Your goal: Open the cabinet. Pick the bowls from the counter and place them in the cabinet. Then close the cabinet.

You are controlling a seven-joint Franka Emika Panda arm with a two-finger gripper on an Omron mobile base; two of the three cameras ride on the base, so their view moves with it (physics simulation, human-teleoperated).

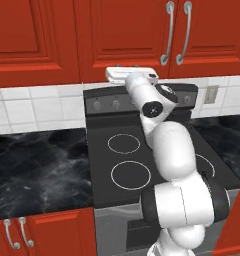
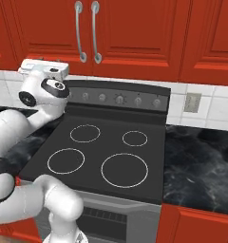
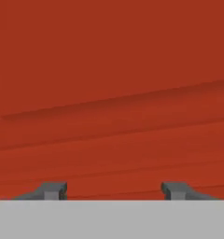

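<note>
A row of red wall cabinets runs across the top of the room, and the cabinet (image 1: 177, 30) with the two long curved silver handles (image 1: 176, 34) meeting at its centre hangs above the stove with both doors flat and closed. Below it is a band of white tile (image 1: 37, 107), with a small grey wall outlet (image 2: 192, 102) off to the right side. The matte black stovetop (image 2: 106, 154) sits in the middle, four white rings marked on it and a line of knobs (image 2: 119, 98) along its raised back panel. The glossy black marble tabletop (image 1: 39, 167) with wispy white veins lies on either side of the stove, and under it on the left are shorter red doors with small silver handles (image 1: 17, 232). The white arm (image 1: 169, 150) rises over the stove, and its hand (image 1: 132, 75) is lifted to the lower edge of the red doors, just left of the paired handles. From the hand's own camera, red panelling (image 3: 112, 93) lies close ahead, crossed by faint slanting moulding lines. The jaws (image 3: 113, 190) stand wide apart, one dark fingertip (image 3: 52, 190) low at each side, with nothing between them; whether the tips touch the door I cannot tell.
</note>
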